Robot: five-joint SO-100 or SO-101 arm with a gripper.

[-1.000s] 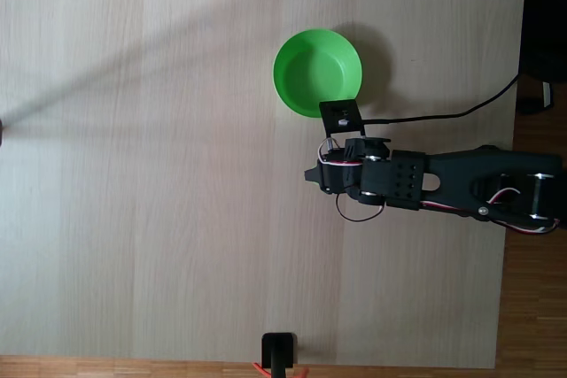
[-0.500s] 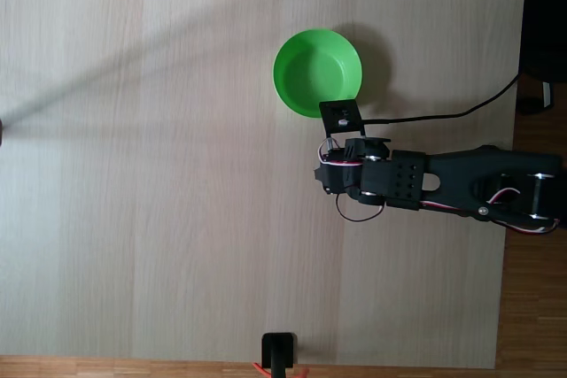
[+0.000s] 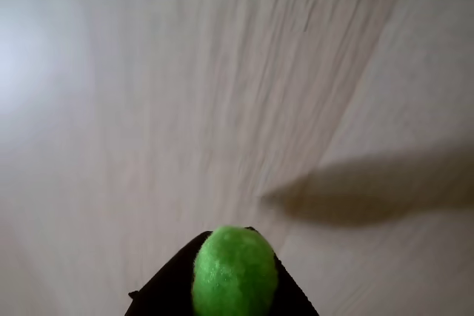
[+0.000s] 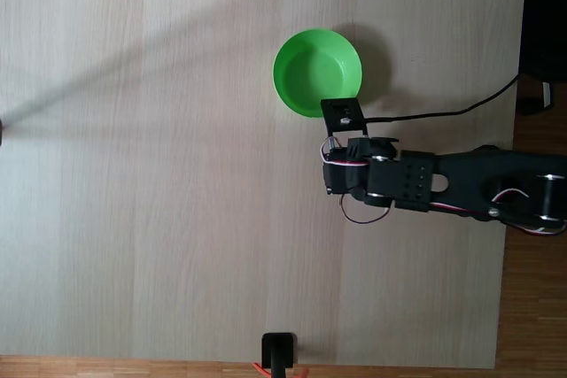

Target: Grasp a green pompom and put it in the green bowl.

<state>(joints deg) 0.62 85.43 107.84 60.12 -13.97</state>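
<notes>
Pincer (image 3: 234, 286) grips one green pompom (image 3: 235, 271); one green bowl (image 4: 316, 73).

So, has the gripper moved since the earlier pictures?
Yes. In the fixed view the gripper has drawn back to the right, while the green bowl stays put.

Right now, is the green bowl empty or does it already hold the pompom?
Empty. In the fixed view the green bowl shows only its bare bottom, while the wrist view shows the green pompom between the claw's dark fingers.

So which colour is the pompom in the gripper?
Bright green. The pompom shows best in the wrist view, between the dark fingers.
</notes>
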